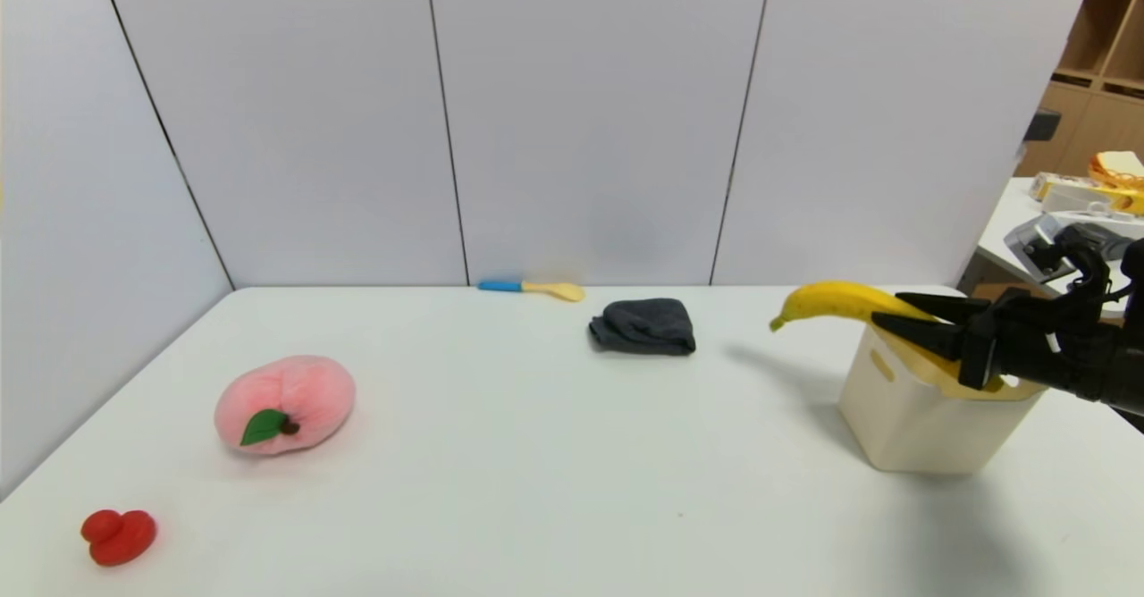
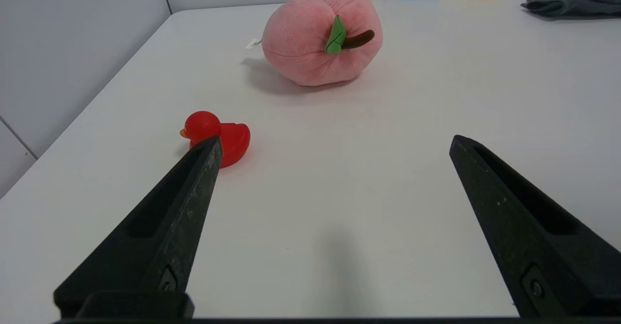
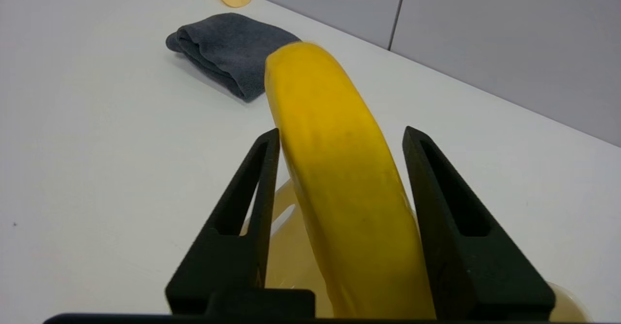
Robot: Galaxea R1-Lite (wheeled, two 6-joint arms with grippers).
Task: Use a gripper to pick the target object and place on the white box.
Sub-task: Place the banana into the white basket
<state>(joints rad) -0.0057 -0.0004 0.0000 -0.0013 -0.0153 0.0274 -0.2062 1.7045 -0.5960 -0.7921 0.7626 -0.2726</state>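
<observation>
Right wrist view shows the right gripper (image 3: 339,137) with its two black fingers (image 3: 252,202) standing on either side of the banana (image 3: 339,169); a narrow gap shows at one finger, so the jaws are slightly apart and flank the fruit rather than pinch it. The banana lies across the rim of the white box (image 1: 912,418), with its stem end jutting out past the box wall over the table (image 1: 536,454) toward the table's middle. The box stands at the right side of the table, with the right arm reaching in over it from the right. Beyond the box, near the back wall, lies a folded dark grey cloth (image 1: 643,325), and farther left a yellow spoon with a blue handle (image 1: 532,288). Well apart, on the left half, sit a pink plush peach (image 1: 286,403) and a small red toy duck (image 1: 118,536). The left gripper (image 2: 335,144) hangs low over the table near the duck, jaws wide apart and holding nothing.
</observation>
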